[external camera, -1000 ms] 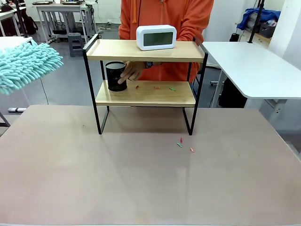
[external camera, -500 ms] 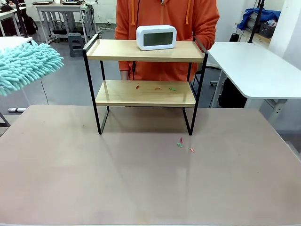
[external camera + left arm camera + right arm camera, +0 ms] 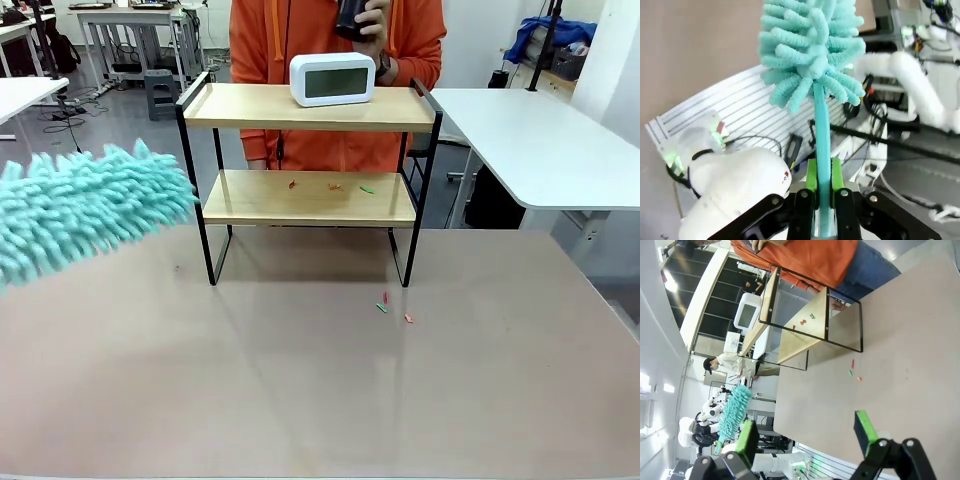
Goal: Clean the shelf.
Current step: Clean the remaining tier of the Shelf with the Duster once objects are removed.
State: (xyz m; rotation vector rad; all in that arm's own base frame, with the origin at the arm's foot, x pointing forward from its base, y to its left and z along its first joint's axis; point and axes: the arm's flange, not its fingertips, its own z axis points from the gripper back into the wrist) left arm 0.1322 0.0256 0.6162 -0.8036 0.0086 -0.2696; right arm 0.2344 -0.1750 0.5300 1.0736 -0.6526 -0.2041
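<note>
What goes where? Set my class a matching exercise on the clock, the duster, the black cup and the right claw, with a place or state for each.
Things:
1 clock
2 duster
3 black cup
4 right claw

Place or state:
A open, holding nothing
B on the shelf, top board
C in the person's hand
D clamped in the left claw

Pairs: 1-B, 2-D, 3-C, 4-A.

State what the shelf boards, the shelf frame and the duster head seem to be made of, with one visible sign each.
The shelf boards look like pale wood or laminate, matt: faint grain shows. The shelf frame looks like black-painted metal: thin straight bars. The duster head looks like soft turquoise chenille, probably microfibre: thick fuzzy strands.
</note>
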